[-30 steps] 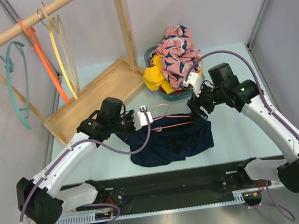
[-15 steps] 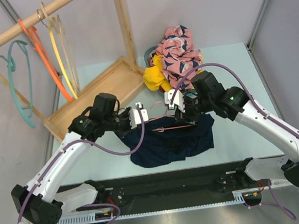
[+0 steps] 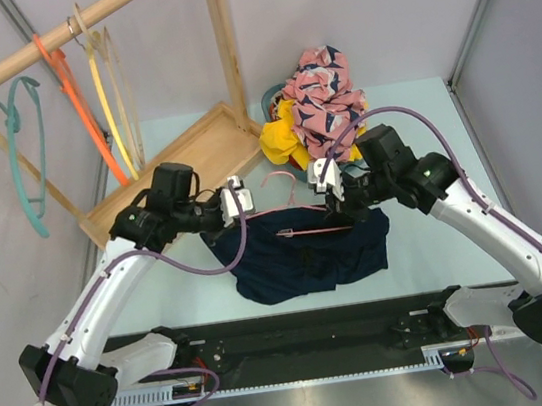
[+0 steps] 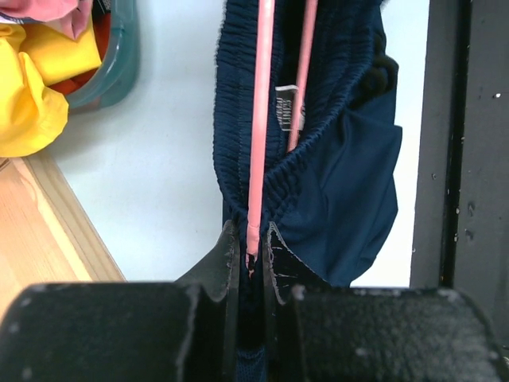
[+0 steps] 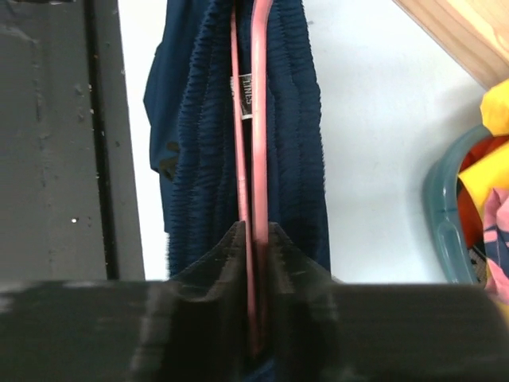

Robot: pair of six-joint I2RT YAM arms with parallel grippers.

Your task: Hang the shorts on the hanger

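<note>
The dark navy shorts (image 3: pixel 311 256) lie on the table between the arms, waistband towards the back. The pale-pink hanger (image 3: pixel 307 231) runs along that waistband, its hook (image 3: pixel 281 177) pointing back. My left gripper (image 3: pixel 250 211) is shut on the hanger's left end together with some waistband fabric; in the left wrist view the hanger (image 4: pixel 260 119) leads straight out of the gripper (image 4: pixel 252 239) over the shorts (image 4: pixel 342 175). My right gripper (image 3: pixel 340 203) is shut on the hanger's right end. The right wrist view shows the two pink wires of the hanger (image 5: pixel 258 119) pinched in the gripper (image 5: pixel 254 239) amid the gathered shorts (image 5: pixel 199 119).
Behind the shorts stands a teal basket (image 3: pixel 272 95) heaped with a pink floral garment (image 3: pixel 322 95) and a yellow garment (image 3: pixel 282 136). A wooden rack (image 3: pixel 175 166) at the back left carries orange (image 3: pixel 81 108), yellow and teal (image 3: pixel 21 147) hangers. A black rail (image 3: pixel 300 335) borders the near edge.
My right arm swung left to the hanger's right end and its jaws closed on it. The left arm rose with its hold kept, stretching the waistband.
</note>
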